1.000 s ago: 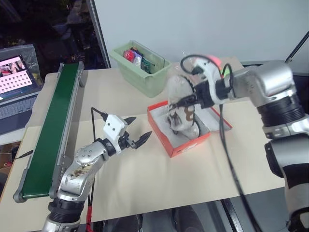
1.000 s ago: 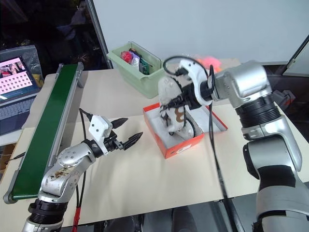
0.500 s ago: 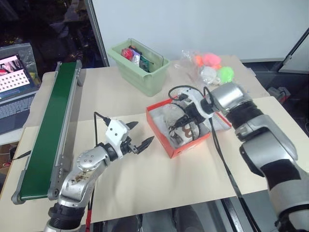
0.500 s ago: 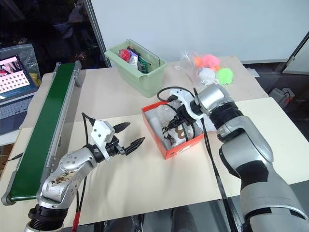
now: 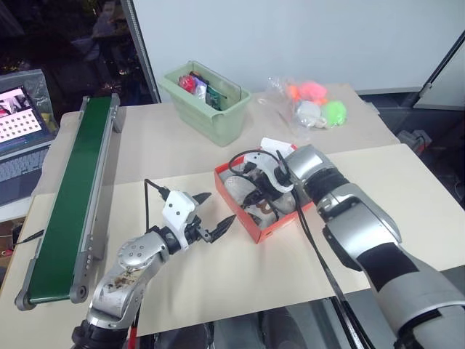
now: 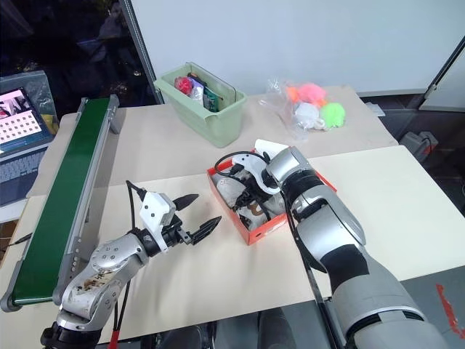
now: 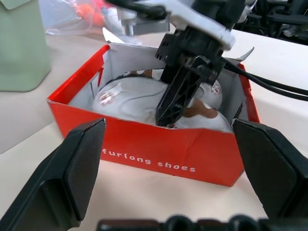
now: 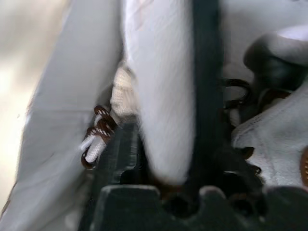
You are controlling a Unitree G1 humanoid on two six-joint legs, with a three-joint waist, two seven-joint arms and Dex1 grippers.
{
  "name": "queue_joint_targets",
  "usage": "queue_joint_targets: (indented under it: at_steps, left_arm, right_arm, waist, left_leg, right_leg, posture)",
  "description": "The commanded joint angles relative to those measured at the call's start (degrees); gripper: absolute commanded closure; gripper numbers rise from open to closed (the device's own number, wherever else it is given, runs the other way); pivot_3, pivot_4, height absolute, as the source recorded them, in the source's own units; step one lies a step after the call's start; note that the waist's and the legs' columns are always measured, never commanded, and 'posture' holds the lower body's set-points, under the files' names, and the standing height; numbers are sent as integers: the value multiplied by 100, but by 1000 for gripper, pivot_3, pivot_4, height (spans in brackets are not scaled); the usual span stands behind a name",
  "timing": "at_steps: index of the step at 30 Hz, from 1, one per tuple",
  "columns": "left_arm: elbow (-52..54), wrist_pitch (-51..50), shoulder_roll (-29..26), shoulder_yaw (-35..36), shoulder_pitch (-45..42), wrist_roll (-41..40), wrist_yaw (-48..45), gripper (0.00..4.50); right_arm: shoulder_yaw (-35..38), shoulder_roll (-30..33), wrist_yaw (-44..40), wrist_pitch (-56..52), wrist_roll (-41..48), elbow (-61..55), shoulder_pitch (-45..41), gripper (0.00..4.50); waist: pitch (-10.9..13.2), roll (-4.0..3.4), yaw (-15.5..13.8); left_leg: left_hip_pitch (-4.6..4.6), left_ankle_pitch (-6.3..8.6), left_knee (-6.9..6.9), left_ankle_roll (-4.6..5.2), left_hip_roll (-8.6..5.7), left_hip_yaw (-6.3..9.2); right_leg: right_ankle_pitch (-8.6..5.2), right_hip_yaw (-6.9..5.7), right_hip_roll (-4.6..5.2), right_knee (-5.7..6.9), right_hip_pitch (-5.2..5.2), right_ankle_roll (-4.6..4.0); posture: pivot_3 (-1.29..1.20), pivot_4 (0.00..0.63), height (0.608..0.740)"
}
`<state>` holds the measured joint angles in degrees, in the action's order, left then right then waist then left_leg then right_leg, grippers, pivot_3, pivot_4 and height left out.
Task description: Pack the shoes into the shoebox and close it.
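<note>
Shoes (image 7: 144, 98): lie in the shoebox (image 5: 256, 218) at frame centre; soft uppers, loose laces that may snag, light; best taken by the heel collar.
Right gripper (image 7: 175, 103): down in the box, fingers astride a shoe's white upper; grip or release, I cannot tell.
Left gripper (image 5: 211, 218): spread wide, empty, just left of the box.
Shoebox: light cardboard, walls flex; lid hinged at the far side, push it by its free edge.

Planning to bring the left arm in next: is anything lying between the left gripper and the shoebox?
No. In the left eye view only bare beige tabletop lies between the open left gripper and the red shoebox. The left wrist view shows the same.
</note>
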<state>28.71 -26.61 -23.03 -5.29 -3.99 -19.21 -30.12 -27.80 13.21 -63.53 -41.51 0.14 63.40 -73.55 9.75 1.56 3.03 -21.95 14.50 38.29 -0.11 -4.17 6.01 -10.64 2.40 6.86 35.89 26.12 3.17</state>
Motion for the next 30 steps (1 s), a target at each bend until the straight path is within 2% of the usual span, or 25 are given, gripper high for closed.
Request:
queue_joint_targets:
  at_steps: [1,3,9,13,15,19,21,25,26,28,30]
  left_arm:
    - [25,124,-76,30,-116,-50,-170,0]
    - [-100,209,-73,5,-197,-32,-257,0]
    - [-447,443,-81,-120,-469,85,-496,0]
    - [-825,547,-64,-108,-753,117,-631,0]
    - [-974,609,-42,-158,-858,119,-717,0]
    - [-1129,715,-47,-254,-917,115,-895,0]
    - [-1170,760,-109,-210,-902,112,-972,0]
    - [-1208,761,-174,-210,-964,87,-1119,0]
    - [-1213,759,-194,-219,-983,83,-1158,0]
    - [-1231,767,-227,-213,-1007,81,-1212,0]
    - [-1262,759,-244,-188,-1053,70,-1240,0]
  right_arm:
    - [303,-108,153,76,-95,-68,-262,1158]
    - [456,-105,294,139,-113,-145,-347,421]
    - [1049,103,582,-101,-12,-365,-699,421]
    - [1297,466,466,-736,83,-1113,-761,421]
    - [1709,818,539,-1546,395,-2185,-542,421]
    - [3582,1668,524,-3850,1693,-5591,741,421]
    - [4168,1997,523,-4310,2104,-6790,1447,931]
    - [5216,2822,563,-4597,2514,-8226,3085,2117]
    - [5284,3161,430,-4364,2569,-8847,3980,2550]
    - [5216,3581,400,-3934,2552,-9594,5186,3130]
    - [4778,3865,707,-3287,2189,-9871,6205,3780]
  waist:
    - [0,0,8]
    - [0,0,17]
    - [0,-1,-5]
    - [0,-1,-19]
    - [0,-1,-29]
    - [0,-1,-170]
    - [-1,-2,-218]
    - [-1,-1,-264]
    - [-1,-1,-273]
    - [-5,-9,-316]
    - [-11,-20,-267]
  left_leg:
    - [0,0,0,0,0,0]
    - [-1,0,0,0,0,-1]
    - [-8,0,1,0,-2,1]
    - [-10,2,1,2,0,1]
    - [-15,2,1,3,0,0]
    - [-47,6,12,9,1,14]
    - [-54,17,32,15,2,16]
    - [-57,28,57,27,-2,0]
    - [-51,28,61,28,-4,-17]
    - [-38,30,58,31,-4,-38]
    - [0,35,57,40,2,-51]
  right_leg:
    - [0,0,0,0,0,0]
    - [0,2,0,1,0,0]
    - [0,1,0,5,3,0]
    - [0,-1,-1,8,3,0]
    - [0,-1,-1,12,5,0]
    - [0,-28,2,-2,10,0]
    - [0,-35,2,-2,11,1]
    - [2,-31,6,-7,1,5]
    - [5,-32,10,-17,-9,10]
    - [4,-23,17,-22,-17,13]
    - [-1,-26,8,-23,-65,19]
  posture:
    - [0,150,740]
    - [0,150,740]
    - [0,150,740]
    - [0,150,740]
    - [0,150,740]
    - [0,150,740]
    - [0,150,740]
    - [0,150,740]
    - [0,150,740]
    - [0,150,740]
    - [0,150,740]
